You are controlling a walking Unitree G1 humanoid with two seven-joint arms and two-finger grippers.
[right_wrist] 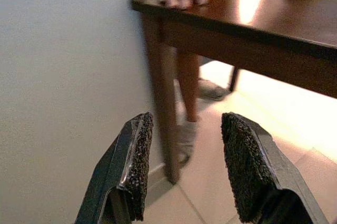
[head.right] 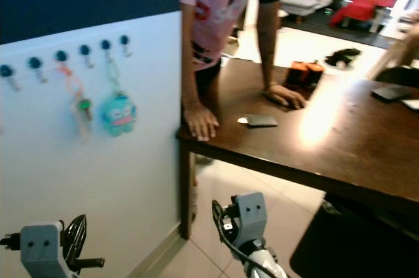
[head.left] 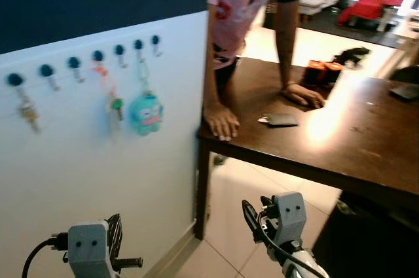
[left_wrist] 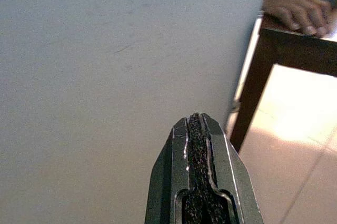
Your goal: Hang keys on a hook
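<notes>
A row of blue-knobbed hooks runs along the white wall panel. A small key bunch, an orange strap with a green key and a teal plush keychain hang from three of them. A dark flat key case with a silver piece lies on the brown table. My left gripper is shut with nothing in it, low down near the wall. My right gripper is open and empty, low beside the table leg.
A person in a pink shirt leans on the table with both hands flat on it, near the key case. Two orange-black items and a dark device also sit on the table. Tiled floor lies below.
</notes>
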